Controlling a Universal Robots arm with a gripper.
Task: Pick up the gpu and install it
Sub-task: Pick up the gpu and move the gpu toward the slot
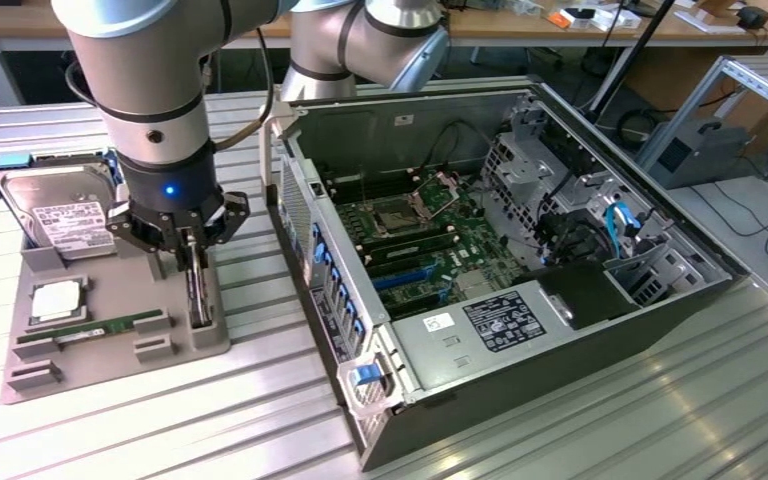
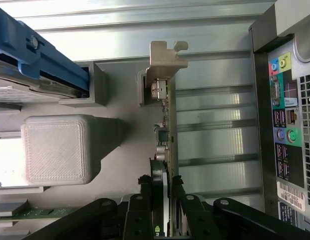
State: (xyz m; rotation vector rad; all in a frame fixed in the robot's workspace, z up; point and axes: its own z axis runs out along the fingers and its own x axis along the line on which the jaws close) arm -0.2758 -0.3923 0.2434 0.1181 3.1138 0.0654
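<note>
Claw [image 1: 191, 262] pinched the upright graphics card [image 2: 165, 115] near 1 end; that uneven hold could tilt it, jamming it in the tray [image 1: 91, 362].

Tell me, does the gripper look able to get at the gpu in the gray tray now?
Probably yes. The gripper is right over the gpu, which stands on edge in the gray tray. Nothing lies between them, and the hard drive sits apart, toward the exterior view's left.

The hard drive [image 1: 57, 215] and computer case [image 1: 299, 215] flank the gpu [image 1: 197, 285]; table [image 1: 257, 300] between lies bare.
</note>
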